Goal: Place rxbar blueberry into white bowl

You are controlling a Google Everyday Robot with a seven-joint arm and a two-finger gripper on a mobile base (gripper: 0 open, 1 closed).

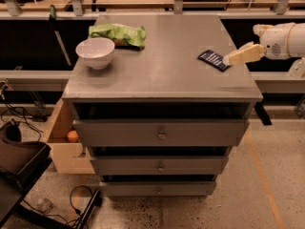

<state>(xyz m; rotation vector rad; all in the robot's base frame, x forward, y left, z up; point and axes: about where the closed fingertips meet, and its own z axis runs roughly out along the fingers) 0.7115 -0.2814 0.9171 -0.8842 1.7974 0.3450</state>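
Observation:
The rxbar blueberry (pixel 212 59), a small flat dark navy wrapper, lies near the right edge of the grey cabinet top (pixel 162 75). The white bowl (pixel 95 52) stands upright at the top's left side, far from the bar. My gripper (pixel 242 55) reaches in from the right. Its cream tip is near the bar's right end, and I cannot tell whether they touch. The white arm (pixel 283 39) behind it hangs off the cabinet's right side.
A crinkled green snack bag (pixel 117 34) lies behind the bowl. The cabinet has three drawers (pixel 161 133), slightly pulled out. A wooden box (pixel 64 144) holding an orange stands at its left. Cables and black gear lie on the floor at lower left. A bench rail runs behind.

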